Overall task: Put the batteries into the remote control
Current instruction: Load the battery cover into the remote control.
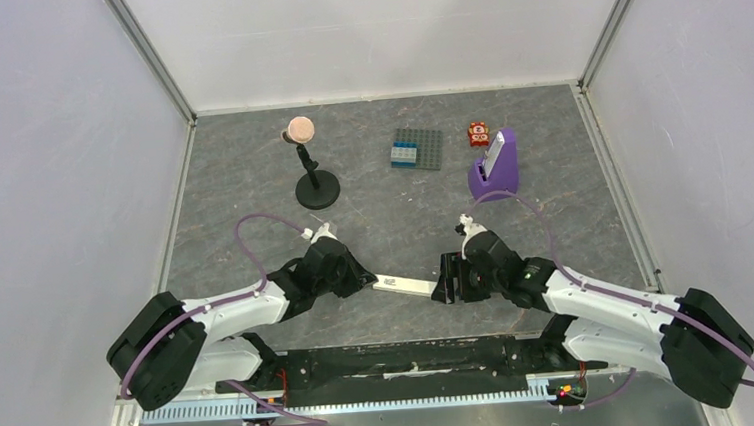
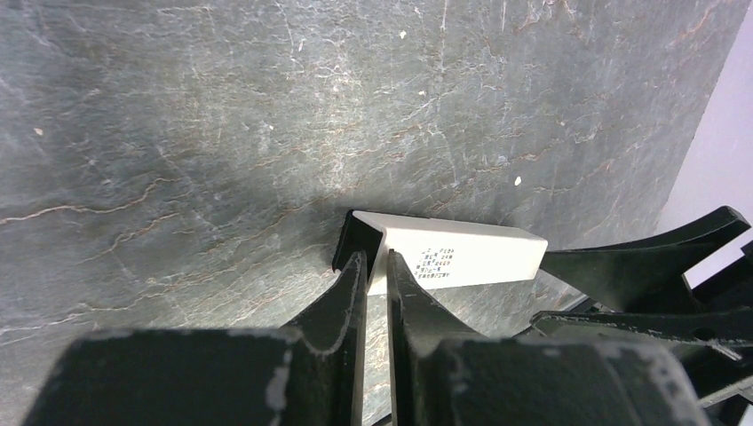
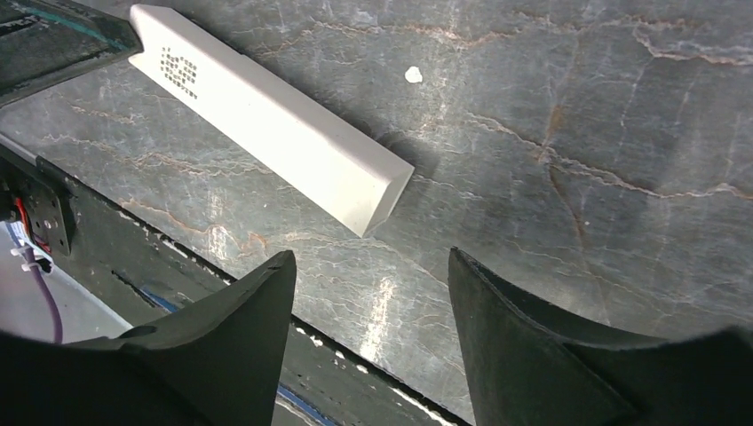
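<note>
The remote control point(image 1: 405, 285), a slim white bar with small print near one end, lies near the table's front edge between my two grippers. My left gripper point(image 1: 368, 281) is at its left end. In the left wrist view the fingers point(image 2: 353, 284) stand almost together, pinching a thin white edge of the remote control point(image 2: 471, 253), with a dark hollow just left of it. My right gripper point(image 3: 371, 266) is open, and the remote control's point(image 3: 275, 124) other end lies just ahead of its fingertips, not between them. I cannot see the batteries in any view.
At the back stand a black stand with a pink ball point(image 1: 311, 172), a grey stud plate with blue bricks point(image 1: 417, 149), a small red-orange object point(image 1: 478, 133) and a purple wedge stand point(image 1: 495, 168). The black base rail point(image 1: 413, 356) runs just in front of the grippers.
</note>
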Controlling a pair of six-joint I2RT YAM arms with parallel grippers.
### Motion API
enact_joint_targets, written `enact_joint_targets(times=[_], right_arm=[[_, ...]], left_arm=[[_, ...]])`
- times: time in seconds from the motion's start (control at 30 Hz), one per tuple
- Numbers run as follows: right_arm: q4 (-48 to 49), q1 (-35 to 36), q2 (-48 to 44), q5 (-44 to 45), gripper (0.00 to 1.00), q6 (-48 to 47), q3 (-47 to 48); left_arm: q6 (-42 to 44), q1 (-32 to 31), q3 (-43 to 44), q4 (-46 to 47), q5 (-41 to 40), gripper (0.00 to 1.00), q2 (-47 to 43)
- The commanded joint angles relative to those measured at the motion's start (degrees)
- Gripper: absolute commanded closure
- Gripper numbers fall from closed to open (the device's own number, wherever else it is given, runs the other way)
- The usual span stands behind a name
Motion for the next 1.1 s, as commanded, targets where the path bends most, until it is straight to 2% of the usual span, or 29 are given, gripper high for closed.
enact_joint_targets(times=[0.0,0.1,0.2,0.33,0.4,0.7,1.07], right_arm=[[1.1,0.2,1.8,0.9,0.37,1.2,-0.3],[2.0,0.2,2.3,3.8,0.44,1.3,-0.6],[2.9,0.2,2.7,4.9,0.46,1.3,0.0],[4.2,0.2,1.7,5.2,0.37,2.3,0.4],[4.9,0.2,1.1,5.4,0.37,2.9,0.3],[8.0,0.1,4.9,4.5,0.58,5.7,-0.2],[8.8,0.2,9.3,3.9,0.72,6.1,-0.9]], left_arm=[[2.3,-0.4,-1.1,-2.5,-1.5,0.98,0.5],[2.4,-0.4,-1.3,-2.5,-1.5,0.98,0.4],[2.6,-0.4,-1.3,-2.5,-1.5,0.98,0.5],[2.7,-0.4,-1.6,-2.5,-1.4,0.98,0.4],[2.6,-0.4,-1.8,-2.5,-1.3,0.98,0.2],[2.7,-0.4,-3.1,0.1,-0.4,0.98,-0.3],[3.8,-0.4,-3.6,4.5,3.8,0.98,2.6]])
